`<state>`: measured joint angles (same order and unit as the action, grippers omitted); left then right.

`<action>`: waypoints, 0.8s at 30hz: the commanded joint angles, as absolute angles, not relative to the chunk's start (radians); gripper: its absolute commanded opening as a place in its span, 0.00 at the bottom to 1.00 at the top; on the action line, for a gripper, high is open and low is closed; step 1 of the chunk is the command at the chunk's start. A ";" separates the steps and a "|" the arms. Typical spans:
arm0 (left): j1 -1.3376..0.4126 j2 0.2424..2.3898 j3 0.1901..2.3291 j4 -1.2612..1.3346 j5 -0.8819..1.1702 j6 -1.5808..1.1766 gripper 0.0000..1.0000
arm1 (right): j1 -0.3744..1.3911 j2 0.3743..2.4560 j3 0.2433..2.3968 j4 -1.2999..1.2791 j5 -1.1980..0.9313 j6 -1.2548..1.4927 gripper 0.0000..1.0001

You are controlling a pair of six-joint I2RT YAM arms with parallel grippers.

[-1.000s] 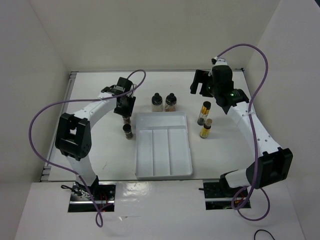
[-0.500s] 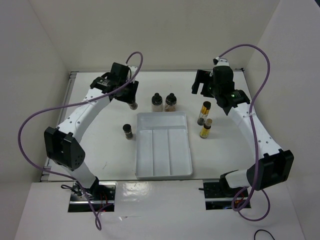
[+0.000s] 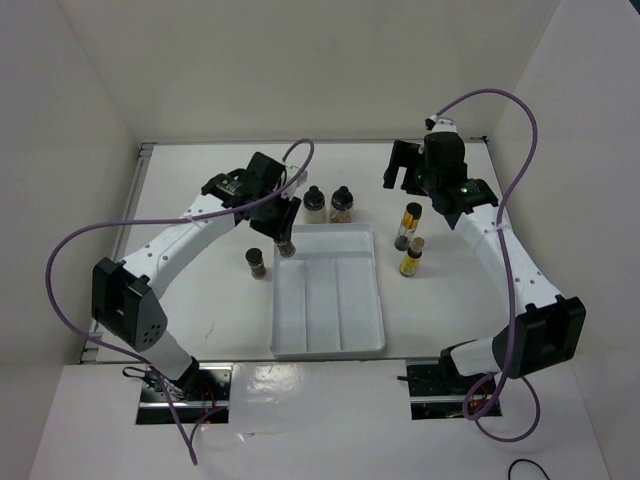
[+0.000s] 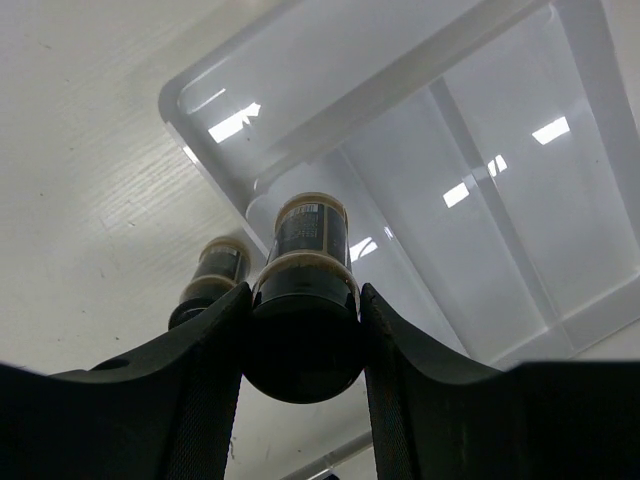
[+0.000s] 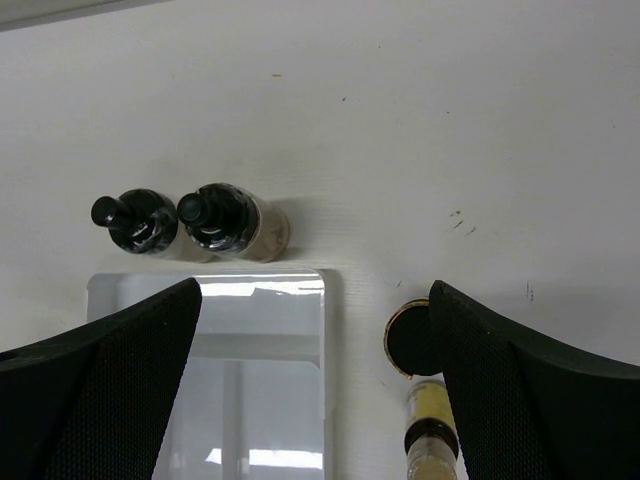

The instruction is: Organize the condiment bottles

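left pincer (image 4: 303, 335): clamped on short dark jar (image 4: 303, 262), over far-left corner of white divided tray (image 3: 328, 351) | second dark jar (image 3: 257, 263): upright on table (image 3: 200, 300), just left of tray | right pincer (image 5: 315, 290): fingers apart, empty, above table near black-capped yellow bottle (image 3: 406, 224) | cork-topped yellow bottle (image 3: 411, 258): right of tray | two clear jars (image 3: 314, 204): side by side beyond tray's far edge
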<state>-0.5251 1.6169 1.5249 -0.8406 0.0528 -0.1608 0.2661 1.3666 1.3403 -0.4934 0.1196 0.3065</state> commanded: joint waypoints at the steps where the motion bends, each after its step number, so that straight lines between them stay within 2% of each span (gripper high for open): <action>1: -0.551 1.554 1.459 -0.818 0.090 -0.175 0.27 | 0.270 1.380 1.353 -0.492 0.126 0.311 0.99; 5: -0.595 1.554 1.393 -0.764 0.104 -0.193 0.27 | 0.270 1.381 1.344 -0.492 0.117 0.330 0.99; 17: -0.630 1.595 1.282 -0.689 -0.063 -0.242 0.27 | 0.270 1.381 1.325 -0.492 0.117 0.330 0.99; 22: -0.630 1.618 1.282 -0.680 -0.097 -0.252 0.35 | 0.270 1.381 1.325 -0.492 0.117 0.330 0.99; 24: -0.630 1.629 1.282 -0.670 -0.097 -0.252 0.42 | 0.270 1.381 1.325 -0.492 0.117 0.330 0.99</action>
